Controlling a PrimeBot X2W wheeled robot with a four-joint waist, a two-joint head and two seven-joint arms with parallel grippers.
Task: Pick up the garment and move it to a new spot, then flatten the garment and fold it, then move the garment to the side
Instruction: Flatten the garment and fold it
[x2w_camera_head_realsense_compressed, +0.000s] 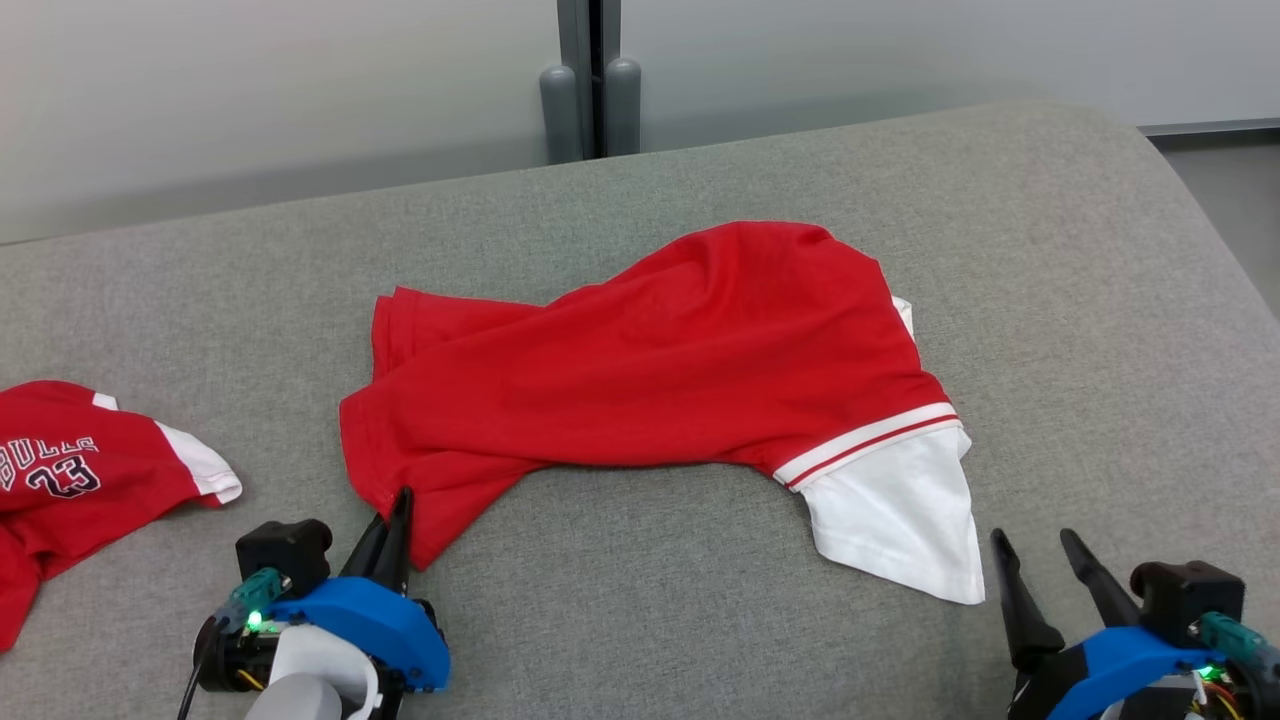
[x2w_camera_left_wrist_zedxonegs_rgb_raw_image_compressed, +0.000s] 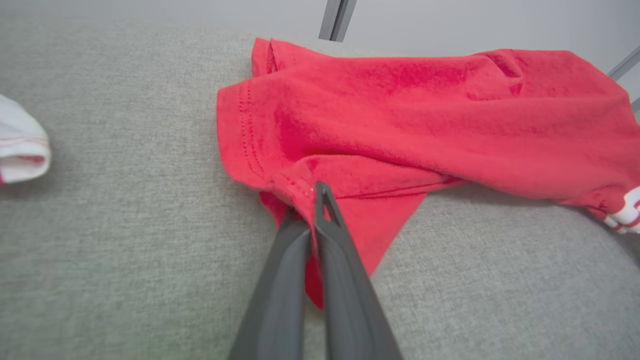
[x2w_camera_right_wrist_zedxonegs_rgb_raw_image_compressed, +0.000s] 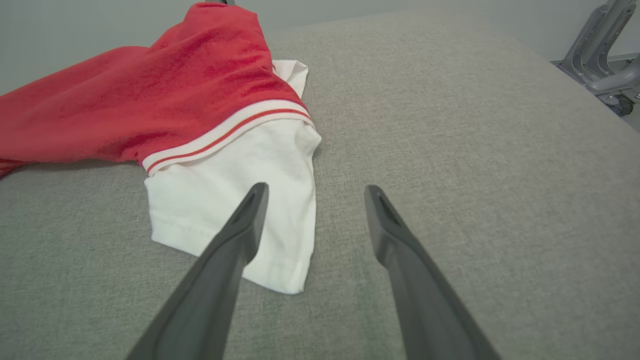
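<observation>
Down at my lower left, nearest to me, my left gripper (x2w_camera_head_realsense_compressed: 397, 512) has its two dark fingers pressed together on the near left hem corner of the red shirt (x2w_camera_head_realsense_compressed: 680, 350). The left wrist view shows a fold of the stitched red hem pinched between them, the cloth bunched at the tips. At my lower right, my right gripper (x2w_camera_right_wrist_zedxonegs_rgb_raw_image_compressed: 316, 189) has its fingers spread wide with nothing between them. It sits just beside the near point of the shirt's white sleeve (x2w_camera_head_realsense_compressed: 900, 510); I cannot tell whether its left finger touches the cloth.

Beyond both grippers the red shirt lies crumpled across the middle of the grey fabric surface (x2w_camera_head_realsense_compressed: 1050, 300). Its hem end is towards my left. The white sleeve, edged with a white band and a thin red stripe, is towards my right and points back at me. The body humps up at the far right and is creased along its length.

Off to my left, well apart from the shirt, a red Bulls jersey (x2w_camera_head_realsense_compressed: 70, 470) with the number 23 and white trim lies partly out of the head view.

Farthest back, past the surface's far edge, two grey posts (x2w_camera_head_realsense_compressed: 590, 100) stand against a pale wall.
</observation>
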